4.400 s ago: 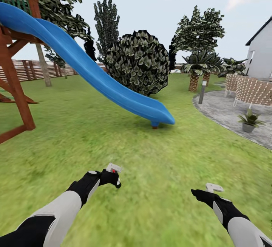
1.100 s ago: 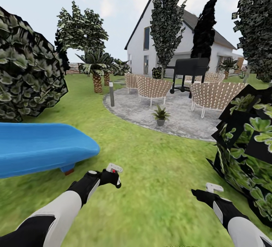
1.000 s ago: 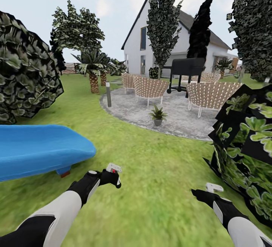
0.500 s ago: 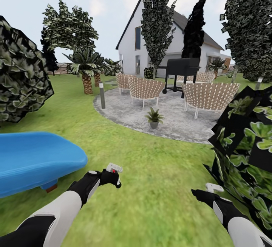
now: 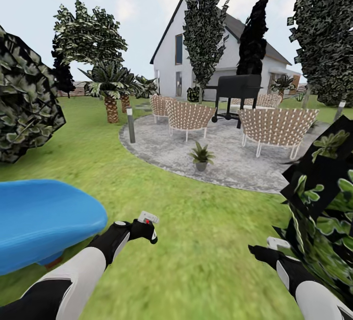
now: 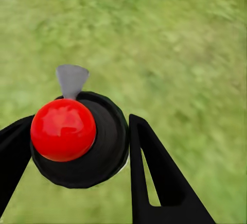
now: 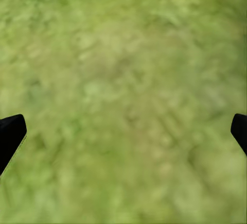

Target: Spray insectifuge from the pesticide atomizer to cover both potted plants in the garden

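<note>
A: Atomizer (image 6: 77,139): where, and how held?

B: Clamped in the left claw (image 5: 146,227), carried low over the lawn (image 5: 196,222). Left wrist view: round dark nozzle head with a glossy red dot, one black finger (image 6: 154,177) pressed to each side, a grey tab jutting off its rim. Carried this way, presumably, so the nozzle is ready once a plant comes in range.

A: Right claw (image 7: 123,131)?

B: Spread wide, holding nothing; only the two black tips show at the edges of its wrist view, blurred grass between. Free, I judge, since the left arm does the work.

A: Plants?

B: One potted plant (image 5: 201,155): rosette of pointed light-green leaves in a small grey pot, standing on the near part of the patio (image 5: 230,163), well apart from both claws. A mass of broad green leaves on dark panels (image 5: 323,202) sits just beside the right arm; whether that is the second plant I cannot tell.

A: Other entries?

B: Patio: round, grey, speckled paving. Chairs (image 5: 189,115): woven lattice shells on thin legs, ringed about the patio. Grill (image 5: 238,87): black, boxy, behind them. Lamp (image 5: 130,125): slim grey post at the patio edge. Slide (image 5: 44,217): smooth blue plastic, rounded lip, beside the left arm. Bush (image 5: 24,109): round, dark, faceted.
</note>
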